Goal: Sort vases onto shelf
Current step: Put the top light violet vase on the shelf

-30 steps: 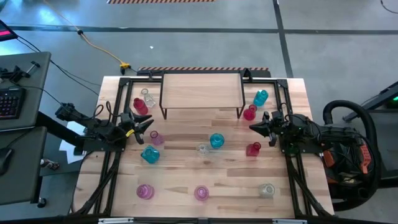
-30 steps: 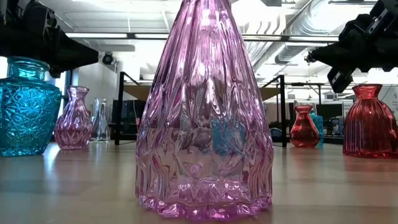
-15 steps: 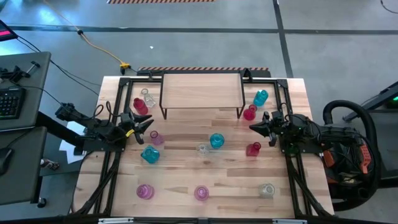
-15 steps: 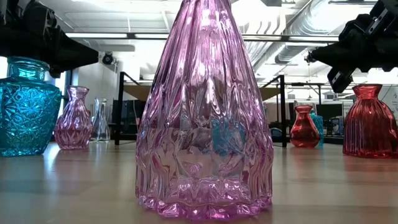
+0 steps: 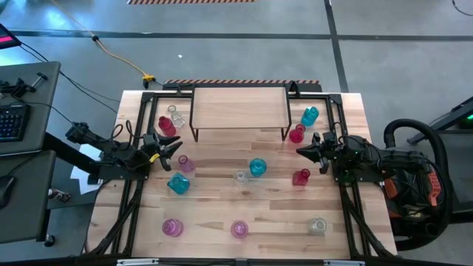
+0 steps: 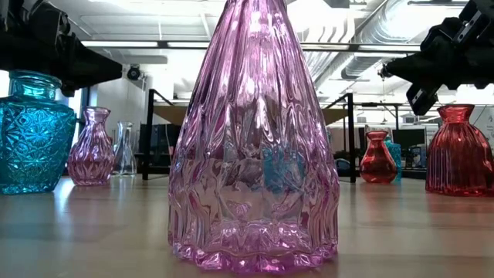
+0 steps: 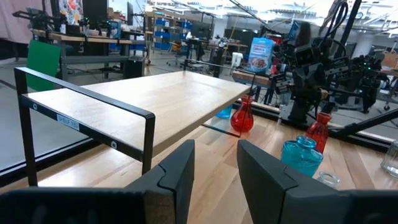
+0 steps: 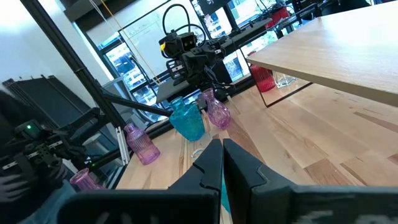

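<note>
The shelf (image 5: 240, 107) stands on black legs at the table's far middle, with nothing on its board. Vases stand upright on the tabletop around it: red (image 5: 166, 125) and clear (image 5: 176, 117) at its left, teal (image 5: 310, 116) and red (image 5: 297, 134) at its right. Pink (image 5: 185, 164), teal (image 5: 177, 183), teal (image 5: 257, 168), small clear (image 5: 242, 176) and red (image 5: 301, 177) stand mid-table. Two pink (image 5: 172, 227) (image 5: 239, 229) and a clear one (image 5: 316, 225) stand near the front. My left gripper (image 5: 177, 145) hovers open above the pink vase. My right gripper (image 5: 299, 151) hovers shut between the two red vases.
Black frame rails (image 5: 137, 192) (image 5: 347, 199) run along both table sides under the arms. In the low view a tall pink vase (image 6: 253, 147) fills the middle and hides much behind it. Bare wood lies between the mid-table vases and the front row.
</note>
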Tool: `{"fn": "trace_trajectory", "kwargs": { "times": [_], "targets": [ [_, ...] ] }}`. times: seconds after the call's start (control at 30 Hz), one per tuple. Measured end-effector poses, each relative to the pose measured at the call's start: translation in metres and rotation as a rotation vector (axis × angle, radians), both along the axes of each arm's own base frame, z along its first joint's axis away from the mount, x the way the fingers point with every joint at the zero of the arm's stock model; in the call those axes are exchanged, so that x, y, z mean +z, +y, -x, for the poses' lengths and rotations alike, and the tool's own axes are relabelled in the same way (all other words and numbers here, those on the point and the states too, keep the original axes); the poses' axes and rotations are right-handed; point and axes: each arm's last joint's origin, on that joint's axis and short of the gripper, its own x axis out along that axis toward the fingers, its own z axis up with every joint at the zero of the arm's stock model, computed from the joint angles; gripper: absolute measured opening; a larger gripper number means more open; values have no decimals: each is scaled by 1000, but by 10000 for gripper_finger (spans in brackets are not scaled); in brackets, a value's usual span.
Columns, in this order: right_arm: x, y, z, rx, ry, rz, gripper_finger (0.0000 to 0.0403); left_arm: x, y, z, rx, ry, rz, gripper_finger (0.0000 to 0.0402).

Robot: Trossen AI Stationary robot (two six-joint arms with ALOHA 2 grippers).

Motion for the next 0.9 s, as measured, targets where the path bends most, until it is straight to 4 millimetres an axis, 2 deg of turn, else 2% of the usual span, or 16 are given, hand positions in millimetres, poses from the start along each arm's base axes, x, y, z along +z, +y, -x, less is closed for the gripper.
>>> {"fn": "trace_trajectory", "kwargs": {
  "times": [0.23, 0.4, 0.57, 0.7, 0.9],
  "targets": [
    [0, 0, 0, 0, 0, 0, 0, 11, -1, 0, -64, -104, 44, 113],
    [0, 0, 0, 0, 0, 0, 0, 34, 2, 4, -13, -118, 22, 113],
    [0, 0, 0, 0, 0, 0, 0, 65, 4, 5, 75, -22, -35, 113],
    [0, 0, 0, 1, 0, 0, 0, 93, 1, 0, 74, 110, -81, 113],
    [0, 0, 0, 0, 0, 0, 0, 129, -7, -16, 34, 352, -26, 113]
  ]
}}
